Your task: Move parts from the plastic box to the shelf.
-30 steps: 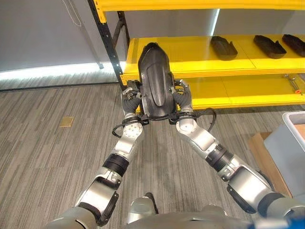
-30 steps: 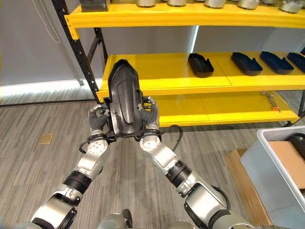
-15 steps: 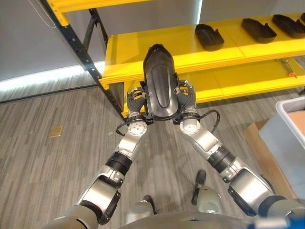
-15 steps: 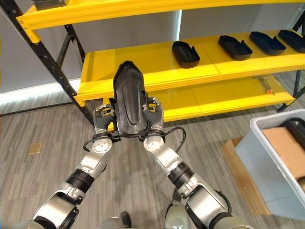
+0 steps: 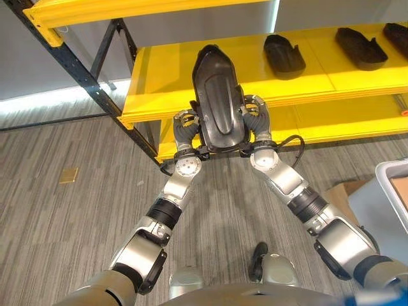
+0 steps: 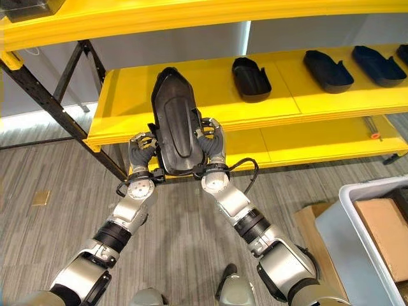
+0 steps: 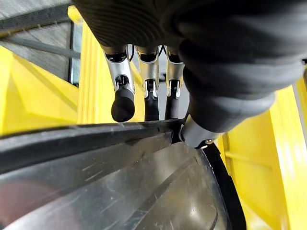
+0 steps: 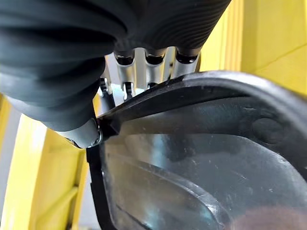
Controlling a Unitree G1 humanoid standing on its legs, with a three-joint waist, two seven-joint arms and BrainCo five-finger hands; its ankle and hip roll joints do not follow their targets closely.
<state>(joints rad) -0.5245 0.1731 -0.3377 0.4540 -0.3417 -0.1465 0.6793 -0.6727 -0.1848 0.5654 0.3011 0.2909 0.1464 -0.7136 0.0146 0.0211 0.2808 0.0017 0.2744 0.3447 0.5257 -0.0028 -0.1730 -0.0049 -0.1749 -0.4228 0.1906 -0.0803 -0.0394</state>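
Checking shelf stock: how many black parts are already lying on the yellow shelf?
4 in the right eye view: one nearest the held part, one to its right, one further right, one cut off by the right edge. More may lie beyond the picture's edge.

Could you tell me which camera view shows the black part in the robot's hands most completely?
The right eye view: the whole black part shows there, gripped at its edges by the left hand and the right hand. The left eye view is nearly as good; both wrist views show a close stretch of its rim.
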